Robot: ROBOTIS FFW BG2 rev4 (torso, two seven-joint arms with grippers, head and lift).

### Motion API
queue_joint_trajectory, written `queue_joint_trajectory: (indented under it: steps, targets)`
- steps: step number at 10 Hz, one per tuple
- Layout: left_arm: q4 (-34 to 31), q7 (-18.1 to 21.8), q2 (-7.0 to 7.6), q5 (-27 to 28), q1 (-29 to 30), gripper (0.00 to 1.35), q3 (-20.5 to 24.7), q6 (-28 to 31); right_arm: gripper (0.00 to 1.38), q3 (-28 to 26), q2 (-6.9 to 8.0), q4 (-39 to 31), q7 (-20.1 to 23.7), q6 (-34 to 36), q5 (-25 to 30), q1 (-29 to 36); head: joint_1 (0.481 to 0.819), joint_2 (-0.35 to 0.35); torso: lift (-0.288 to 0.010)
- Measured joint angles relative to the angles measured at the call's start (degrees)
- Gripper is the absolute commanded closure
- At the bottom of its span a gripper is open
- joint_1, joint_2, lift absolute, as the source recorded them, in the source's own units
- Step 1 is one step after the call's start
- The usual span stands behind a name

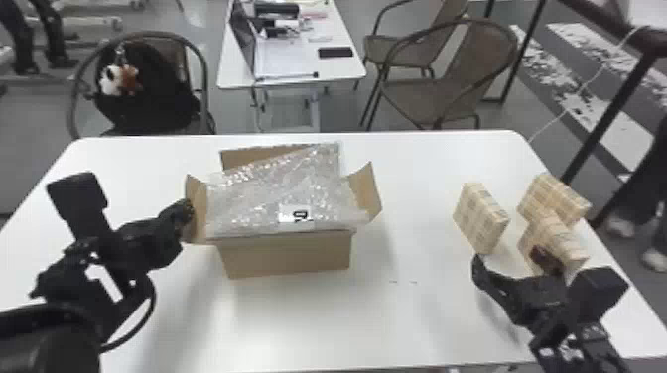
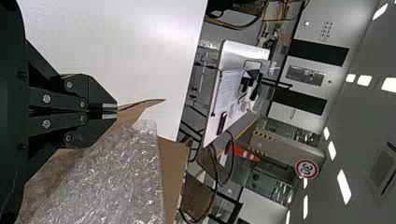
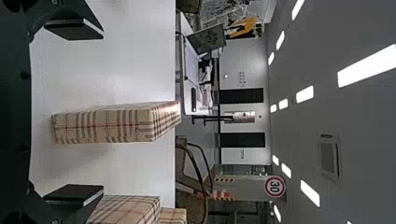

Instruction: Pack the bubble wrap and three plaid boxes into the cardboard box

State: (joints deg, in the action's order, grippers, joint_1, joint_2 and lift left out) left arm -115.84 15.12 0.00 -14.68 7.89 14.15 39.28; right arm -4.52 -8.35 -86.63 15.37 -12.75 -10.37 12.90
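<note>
Cardboard flap [image 1: 196, 208] pinched by left fingers [image 2: 97, 95]; right fingers [image 3: 72, 29] spread wide, plaid box [image 3: 100, 126] best centred between pads before squeezing.

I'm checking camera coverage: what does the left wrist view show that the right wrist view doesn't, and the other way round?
Left wrist view: the left gripper, shut, at a flap of the cardboard box, and the bubble wrap.
Right wrist view: the right gripper, open, and three plaid boxes.
Both views: the white table and, behind it, a round red-rimmed sign.
</note>
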Motion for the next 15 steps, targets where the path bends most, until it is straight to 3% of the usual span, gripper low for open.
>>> queue_joint_trajectory:
  steps: [14, 15]
  targets:
    - [0.09, 0.04, 0.0, -0.05, 0.36, 1.21, -0.05, -0.79, 0.16, 2.32, -0.56, 15.46, 4.3, -2.19, 0.66, -12.99, 0.695, 0.009, -0.132]
    - [0.09, 0.04, 0.0, 0.06, 0.31, 1.21, -0.08, -0.79, 0.3, 2.98, -0.61, 15.74, 4.33, -2.15, 1.04, -13.56, 0.695, 0.016, -0.132]
